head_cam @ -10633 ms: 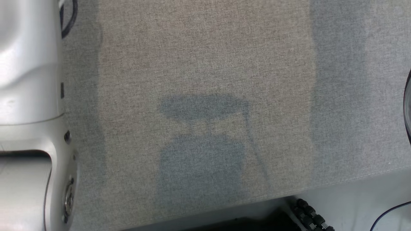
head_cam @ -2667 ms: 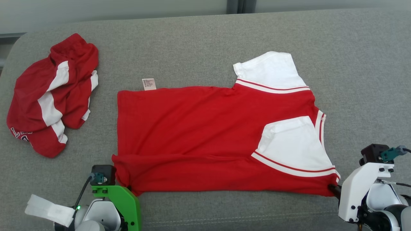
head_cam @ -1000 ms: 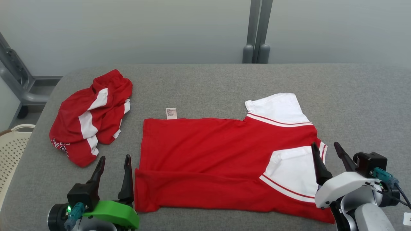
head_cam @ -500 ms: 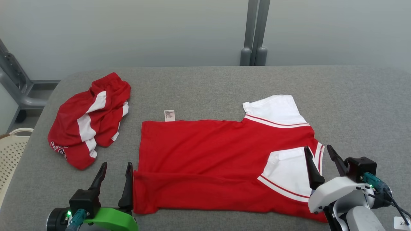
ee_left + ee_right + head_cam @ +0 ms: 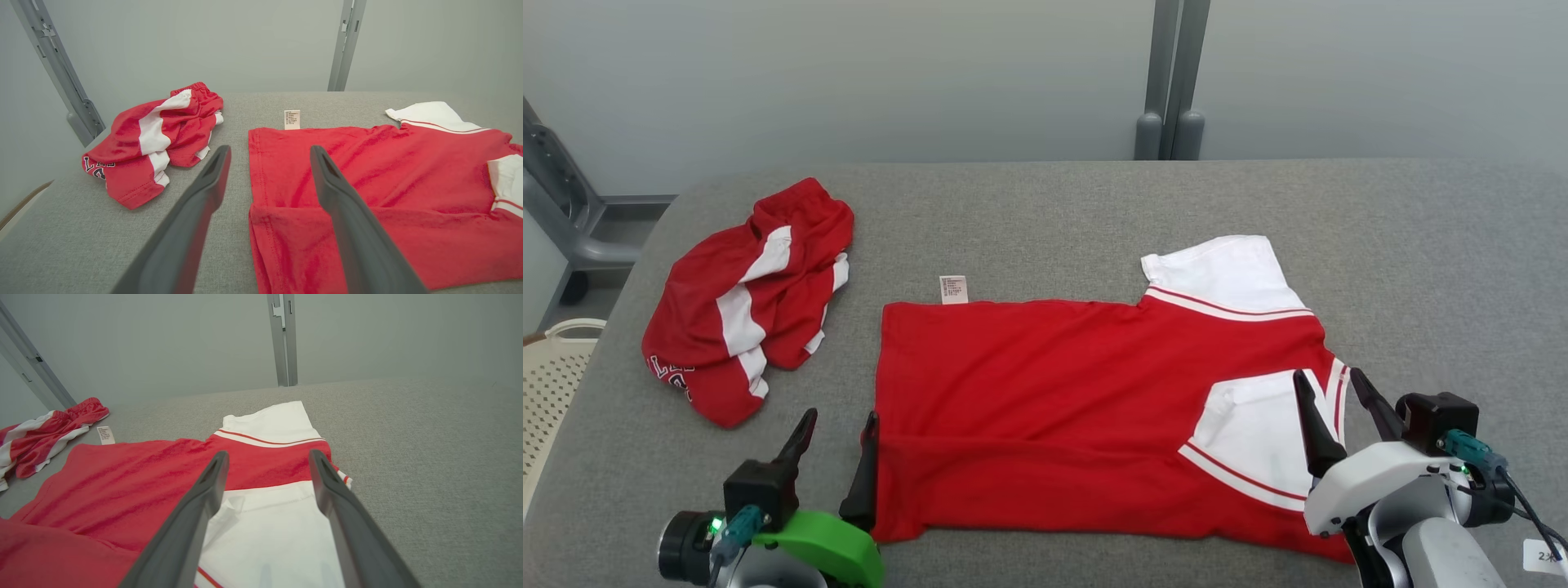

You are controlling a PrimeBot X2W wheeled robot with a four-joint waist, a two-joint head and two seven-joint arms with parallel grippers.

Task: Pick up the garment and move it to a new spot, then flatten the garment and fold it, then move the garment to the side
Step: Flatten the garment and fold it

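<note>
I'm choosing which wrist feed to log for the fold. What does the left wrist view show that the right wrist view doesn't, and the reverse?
Left wrist view's own: the left tool, open at the hem end of the red shirt, and lettering on the crumpled garment. Right wrist view's own: the right tool, open above the folded white sleeve. Shared: the red shirt, care label, crumpled garment, upright post, grey table.

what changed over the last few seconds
The left hand and right hand were down at the near corners of the jersey; they have let go, it seems, and risen, open, fingers up. The left hand then edged toward its corner. The jersey, near strip folded over, and the crumpled shorts lie as before.
</note>
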